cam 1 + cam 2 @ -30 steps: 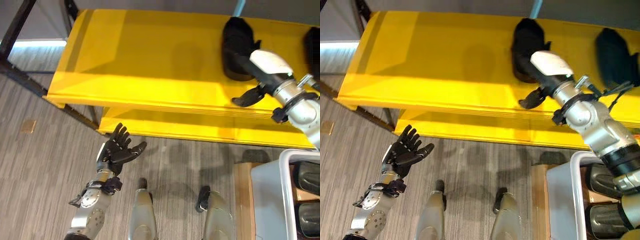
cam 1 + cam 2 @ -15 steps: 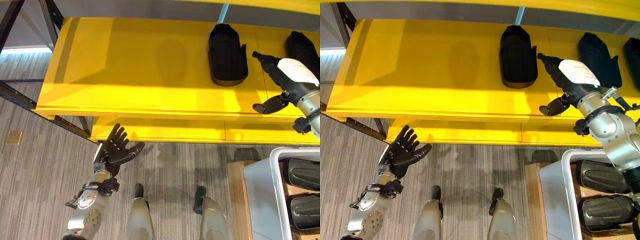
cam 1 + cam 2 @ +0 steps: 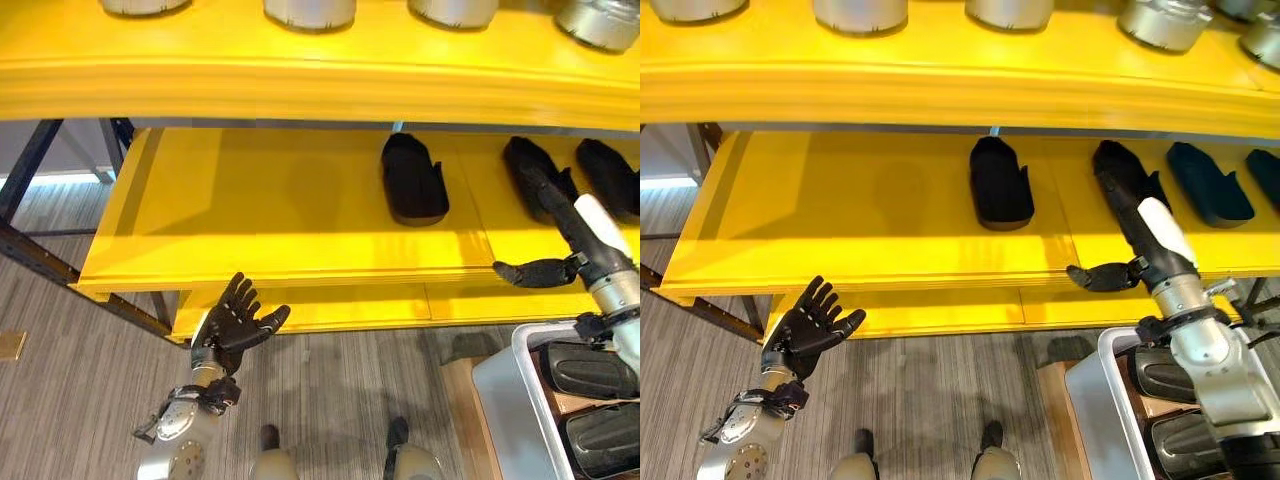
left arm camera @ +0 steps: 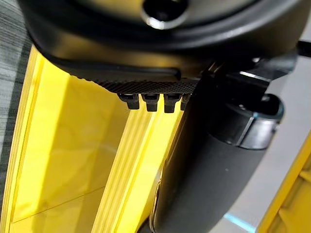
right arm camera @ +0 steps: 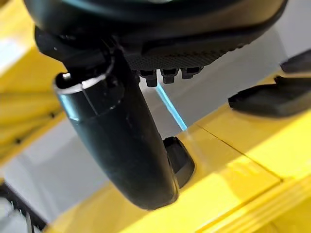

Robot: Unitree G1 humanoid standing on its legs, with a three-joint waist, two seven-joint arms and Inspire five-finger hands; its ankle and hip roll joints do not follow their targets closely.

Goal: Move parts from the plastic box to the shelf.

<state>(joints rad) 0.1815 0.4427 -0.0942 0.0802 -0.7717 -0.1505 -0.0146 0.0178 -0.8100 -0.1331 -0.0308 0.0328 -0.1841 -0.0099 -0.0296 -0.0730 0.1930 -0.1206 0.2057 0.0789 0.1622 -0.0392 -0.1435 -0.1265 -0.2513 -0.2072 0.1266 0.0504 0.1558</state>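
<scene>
The yellow shelf (image 3: 870, 215) spans the scene, its middle level wide and mostly bare on the robot's left. Along the top level sits a row of grey metal cylinders (image 3: 860, 12), just their bases in sight. Down at the lower right is the white plastic box (image 3: 1102, 400) on a wooden stand (image 3: 1052, 392), with two black parts (image 3: 1160, 375) lying inside against its wall. On the middle level, one black part (image 3: 1000, 182) rests flat near the centre. Further right lie a second black part (image 3: 1120, 170), then a dark blue part (image 3: 1208, 183) and another at the edge, each apart from its neighbour. The right hand (image 3: 1118, 232) reaches over the shelf's front edge beside that second part, fingers straight along it and thumb spread wide, holding nothing. The left hand (image 3: 812, 328) hangs low in front of the shelf over the striped grey floor (image 3: 930, 400), palm inward, fingers fanned out and relaxed, empty.
</scene>
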